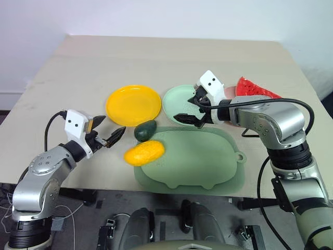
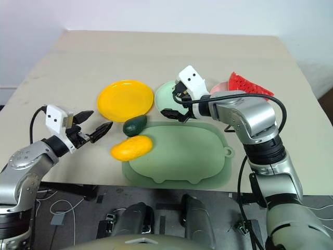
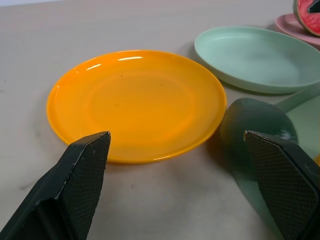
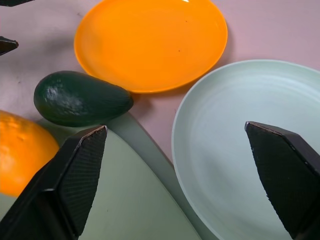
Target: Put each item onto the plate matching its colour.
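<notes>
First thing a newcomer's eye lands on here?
The bright yellow plate, bare at mid-table, with the yellow mango and dark avocado just off it at the green tray's edge. Next, the red watermelon wedge already on the pink plate, behind the open right gripper.

My left gripper [image 1: 111, 130] sits low at the end of a bent arm, wrist roughly level, pointing forward and inward toward the right arm. Its two black fingers [image 3: 85, 170] stand wide apart with nothing between them. My right arm reaches forward from the shoulder and bends across at the elbow, so the right gripper [image 1: 191, 111] points inward and tips somewhat downward. Its fingers [image 4: 75, 175] are also spread wide and hold nothing. The two grippers face one another, well apart.
</notes>
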Available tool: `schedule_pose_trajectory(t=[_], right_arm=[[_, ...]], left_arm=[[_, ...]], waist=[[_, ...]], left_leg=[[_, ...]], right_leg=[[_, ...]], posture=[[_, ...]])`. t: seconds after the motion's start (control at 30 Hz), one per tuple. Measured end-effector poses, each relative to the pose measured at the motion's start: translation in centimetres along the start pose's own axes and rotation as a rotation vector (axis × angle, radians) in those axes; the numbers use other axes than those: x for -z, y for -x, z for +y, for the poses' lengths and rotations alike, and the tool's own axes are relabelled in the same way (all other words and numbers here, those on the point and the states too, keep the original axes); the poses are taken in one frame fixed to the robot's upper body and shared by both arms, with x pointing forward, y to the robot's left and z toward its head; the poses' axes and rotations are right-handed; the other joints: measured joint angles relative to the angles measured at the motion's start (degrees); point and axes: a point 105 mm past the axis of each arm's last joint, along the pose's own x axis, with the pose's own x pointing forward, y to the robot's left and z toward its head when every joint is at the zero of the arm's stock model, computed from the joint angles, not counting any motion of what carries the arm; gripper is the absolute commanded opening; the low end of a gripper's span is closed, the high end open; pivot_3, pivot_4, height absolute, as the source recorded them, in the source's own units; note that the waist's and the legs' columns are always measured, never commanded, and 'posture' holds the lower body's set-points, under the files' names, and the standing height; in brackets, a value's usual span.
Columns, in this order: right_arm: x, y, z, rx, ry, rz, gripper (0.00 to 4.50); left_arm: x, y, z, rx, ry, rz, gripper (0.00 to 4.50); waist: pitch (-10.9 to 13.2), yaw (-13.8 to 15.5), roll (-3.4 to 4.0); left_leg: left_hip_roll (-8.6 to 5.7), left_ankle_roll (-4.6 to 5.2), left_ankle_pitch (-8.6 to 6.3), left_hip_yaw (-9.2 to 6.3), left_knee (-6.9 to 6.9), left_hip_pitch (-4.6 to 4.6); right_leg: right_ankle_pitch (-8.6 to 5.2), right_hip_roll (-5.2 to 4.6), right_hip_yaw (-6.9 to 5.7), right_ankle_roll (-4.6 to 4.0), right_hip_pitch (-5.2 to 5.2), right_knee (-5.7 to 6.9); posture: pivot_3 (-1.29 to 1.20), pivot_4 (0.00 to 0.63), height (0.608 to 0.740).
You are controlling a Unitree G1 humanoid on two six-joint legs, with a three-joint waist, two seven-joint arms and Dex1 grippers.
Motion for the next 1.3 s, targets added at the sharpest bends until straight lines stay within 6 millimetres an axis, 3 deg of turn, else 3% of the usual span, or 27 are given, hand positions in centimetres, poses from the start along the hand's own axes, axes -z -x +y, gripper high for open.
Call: schedule_pose_trajectory(t=[0.3,0.6,0.97,1.3], right_arm=[[-0.8,0.0,0.9,-0.018,0.084,-0.055,4.47],[0.5,-0.9,1.2,-0.008,0.072,-0.040,4.47],[1.9,-1.0,1.0,0.060,-0.005,-0.043,4.47],[2.6,0.7,-0.6,0.192,-0.068,-0.056,4.47]], left_arm=[[-0.5,0.7,2.5,0.020,-0.008,0.032,4.50],[-3.2,-1.7,1.5,0.370,-0.035,0.073,4.50],[-4.5,-5.4,-0.5,0.840,-0.361,0.251,4.50],[-1.8,-6.7,-1.5,1.000,-0.479,0.397,4.50]], waist=[[0.01,-0.25,0.02],[0.02,-0.13,0.02],[0.03,0.04,0.01],[0.03,-0.59,0.00]], left_leg=[[-0.02,-0.01,0.00,0.02,-0.01,-0.01],[-0.07,-0.04,0.02,0.10,-0.02,-0.02],[-0.11,-0.06,0.04,0.28,-0.01,-0.10],[-0.07,0.02,-0.01,0.22,-0.01,-0.14]], right_leg=[[0.00,0.03,-0.02,0.00,-0.02,0.01],[-0.01,0.06,-0.05,0.00,-0.03,0.01],[0.00,0.09,-0.04,0.01,-0.04,0.02],[-0.01,0.08,-0.03,0.02,-0.07,0.03]], posture=[[0.00,0.150,0.740],[0.00,0.150,0.740],[0.00,0.150,0.740],[0.00,0.150,0.740]])
